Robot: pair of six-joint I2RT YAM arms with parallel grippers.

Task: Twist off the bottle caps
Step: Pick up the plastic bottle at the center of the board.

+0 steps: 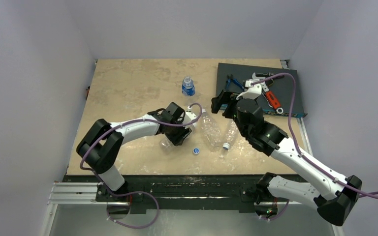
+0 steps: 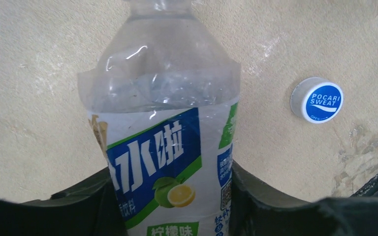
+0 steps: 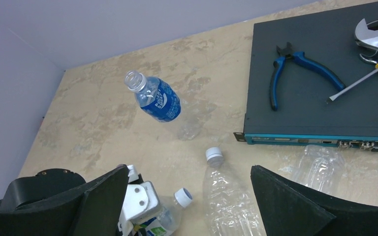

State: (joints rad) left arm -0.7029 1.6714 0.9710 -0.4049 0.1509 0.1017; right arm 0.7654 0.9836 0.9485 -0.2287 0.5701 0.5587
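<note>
The labelled bottle [image 2: 160, 98] is clamped in the left gripper [image 2: 170, 177], blue cap [image 2: 317, 100] to its right; the right gripper [image 3: 189, 172] is spread wide, nothing held.

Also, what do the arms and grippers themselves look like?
Both alike: the left arm and right arm have white shells between black joints, with a purple cable looped along each. The fingers are black and wedge-shaped.

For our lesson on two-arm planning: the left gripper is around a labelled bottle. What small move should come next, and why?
Probably lower the right gripper to the white cap of the labelled bottle and close on it. The left gripper clasps that bottle's body, the cap is not yet off, and the right jaws stand open and empty.
</note>
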